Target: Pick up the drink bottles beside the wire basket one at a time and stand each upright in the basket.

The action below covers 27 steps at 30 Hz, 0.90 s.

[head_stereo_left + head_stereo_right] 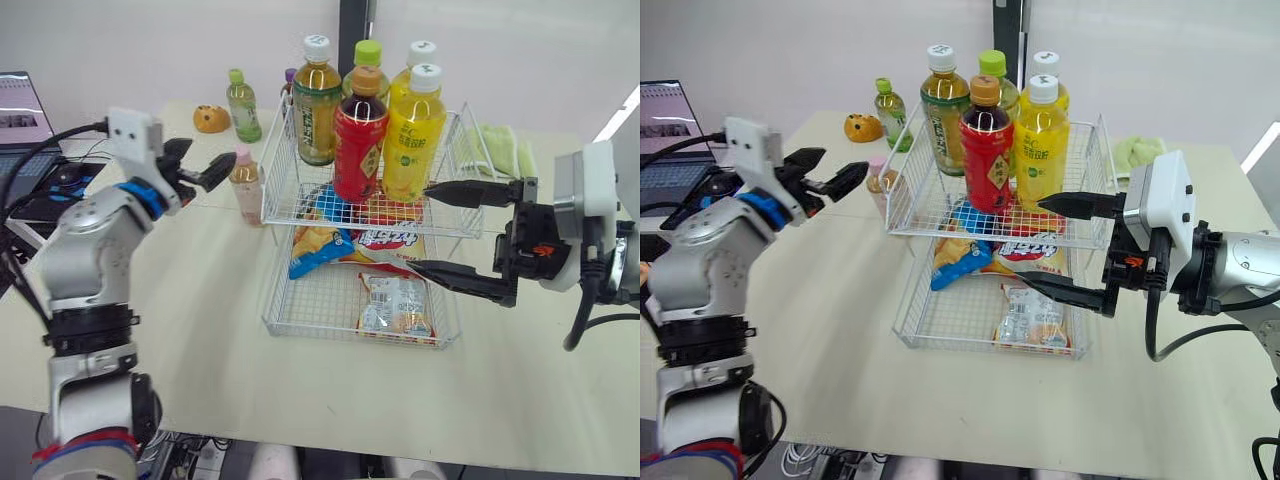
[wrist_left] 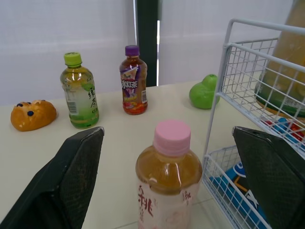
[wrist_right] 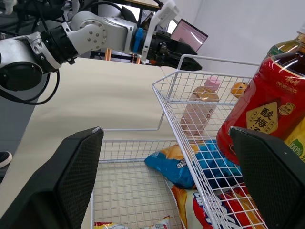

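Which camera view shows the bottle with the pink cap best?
The left wrist view: the pink-capped bottle stands close and central inside the open left gripper, cap and contents clear. The eye views show it small beside the wire basket. The right wrist view shows it behind the basket's mesh.

Bright, even indoor light. The pale cream surface (image 1: 200, 320) carries only faint, soft shadows beside the white two-tier wire basket (image 1: 300, 205). Small highlights glint on the red plastic drink bottle (image 1: 358, 145); a white glare strip (image 1: 622, 112) burns at the far right.
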Each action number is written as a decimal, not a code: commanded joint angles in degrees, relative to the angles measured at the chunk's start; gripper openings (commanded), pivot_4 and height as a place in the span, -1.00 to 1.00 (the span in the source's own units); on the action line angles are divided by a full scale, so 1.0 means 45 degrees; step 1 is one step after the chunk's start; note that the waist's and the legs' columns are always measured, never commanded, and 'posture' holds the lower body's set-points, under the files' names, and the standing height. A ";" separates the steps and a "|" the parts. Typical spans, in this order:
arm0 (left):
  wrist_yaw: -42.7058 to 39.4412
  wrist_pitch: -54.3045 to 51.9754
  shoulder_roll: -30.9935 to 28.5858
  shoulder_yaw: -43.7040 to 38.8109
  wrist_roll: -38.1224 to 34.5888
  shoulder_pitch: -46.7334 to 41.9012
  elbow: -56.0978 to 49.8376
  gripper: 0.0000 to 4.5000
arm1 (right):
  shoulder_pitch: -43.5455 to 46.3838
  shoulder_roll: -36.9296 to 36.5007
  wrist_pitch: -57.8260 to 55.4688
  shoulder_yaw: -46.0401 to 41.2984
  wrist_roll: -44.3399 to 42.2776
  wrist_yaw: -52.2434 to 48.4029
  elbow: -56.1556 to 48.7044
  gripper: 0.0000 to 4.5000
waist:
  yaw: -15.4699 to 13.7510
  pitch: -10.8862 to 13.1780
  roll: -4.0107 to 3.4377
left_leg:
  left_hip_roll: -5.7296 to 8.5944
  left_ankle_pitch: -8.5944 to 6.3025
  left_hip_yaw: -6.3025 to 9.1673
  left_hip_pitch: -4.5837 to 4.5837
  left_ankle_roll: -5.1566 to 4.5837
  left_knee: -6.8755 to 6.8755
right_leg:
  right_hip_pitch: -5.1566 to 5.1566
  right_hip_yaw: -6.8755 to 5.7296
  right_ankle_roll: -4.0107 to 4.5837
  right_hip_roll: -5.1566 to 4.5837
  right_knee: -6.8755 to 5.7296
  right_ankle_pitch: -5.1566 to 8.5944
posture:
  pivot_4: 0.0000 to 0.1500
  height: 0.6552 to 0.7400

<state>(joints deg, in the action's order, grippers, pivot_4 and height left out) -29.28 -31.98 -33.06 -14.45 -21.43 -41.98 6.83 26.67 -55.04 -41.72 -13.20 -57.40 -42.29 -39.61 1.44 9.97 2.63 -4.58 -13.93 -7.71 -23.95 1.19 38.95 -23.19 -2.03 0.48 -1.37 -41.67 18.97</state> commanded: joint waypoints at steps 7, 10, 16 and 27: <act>0.1797 0.0411 0.1220 0.0540 0.0897 -0.1820 0.1784 0.99 | 0.0475 -0.0106 -0.0009 -0.0134 0.0026 0.0438 -0.0273 1.00 | 0.0014 0.0000 0.0000 | 0.0001 0.0002 -0.0003 0.0005 0.0002 0.0000 | 0.0000 0.0000 0.0000 0.0000 0.0000 0.0000 | 1.00 0.42; 0.1866 0.0346 0.1433 0.0570 0.0918 -0.2183 0.2455 0.99 | 0.0496 -0.0119 -0.0032 -0.0084 0.0056 0.0541 -0.0291 1.00 | 0.0002 0.0000 0.0000 | 0.0001 0.0002 -0.0003 0.0002 0.0002 0.0001 | 0.0000 -0.0001 0.0000 -0.0001 0.0001 0.0000 | 1.00 0.42; 0.1725 0.0692 0.1570 0.0846 0.1260 -0.2533 0.3510 0.99 | 0.0620 -0.0061 -0.0106 0.0107 0.0072 0.0796 -0.0345 1.00 | 0.0005 0.0000 0.0000 | 0.0001 0.0003 -0.0005 0.0001 0.0004 0.0000 | -0.0001 -0.0002 0.0000 -0.0001 0.0003 0.0000 | 1.00 0.42; 0.1195 0.1519 0.1550 0.1336 0.1812 -0.2728 0.4576 0.20 | 0.0755 -0.0035 -0.0210 0.0250 0.0057 0.0987 -0.0364 1.00 | 0.0003 0.0000 0.0000 | 0.0001 0.0003 -0.0007 0.0000 0.0004 0.0001 | -0.0001 -0.0002 0.0000 -0.0001 0.0004 0.0000 | 1.00 0.42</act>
<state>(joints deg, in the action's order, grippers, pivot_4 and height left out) -23.16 -26.83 -25.78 -9.04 -13.84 -52.89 28.18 28.96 -55.03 -43.07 -11.00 -57.24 -38.40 -40.21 1.46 9.97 2.63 -4.57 -13.91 -7.75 -23.95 1.21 38.95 -23.20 -2.04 0.48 -1.38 -41.65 18.97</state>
